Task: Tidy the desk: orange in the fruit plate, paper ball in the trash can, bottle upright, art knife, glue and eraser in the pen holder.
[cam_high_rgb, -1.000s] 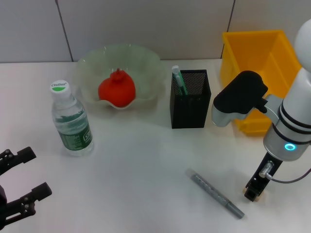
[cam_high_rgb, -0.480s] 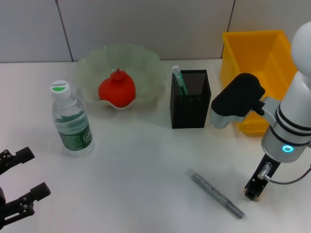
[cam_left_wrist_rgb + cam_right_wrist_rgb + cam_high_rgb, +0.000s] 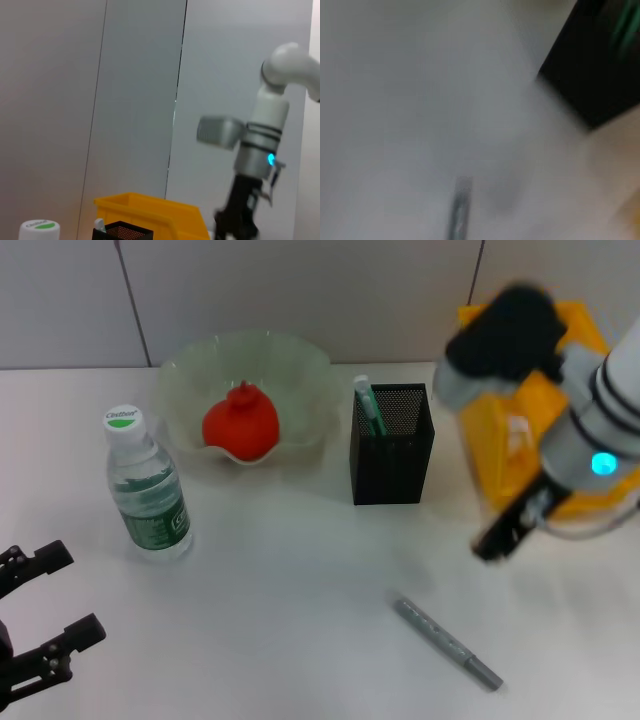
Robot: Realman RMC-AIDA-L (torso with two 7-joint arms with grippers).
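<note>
Two arms up: my right gripper [image 3: 492, 543] hangs between pen holder [image 3: 391, 443] and trash can [image 3: 520, 390], claw too blurred to tell. Left gripper [image 3: 45, 618] sits spread at the table's [image 3: 290, 600] near corner. Art knife [image 3: 445, 640] lies on the table.

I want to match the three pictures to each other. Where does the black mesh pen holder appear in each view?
Head view: pen holder stands at centre, between the fruit plate and the yellow bin.
Left wrist view: only its top rim shows at the bottom edge.
Right wrist view: blurred dark block at upper right.
Shared landmark: the yellow bin behind it in the left wrist view.
</note>
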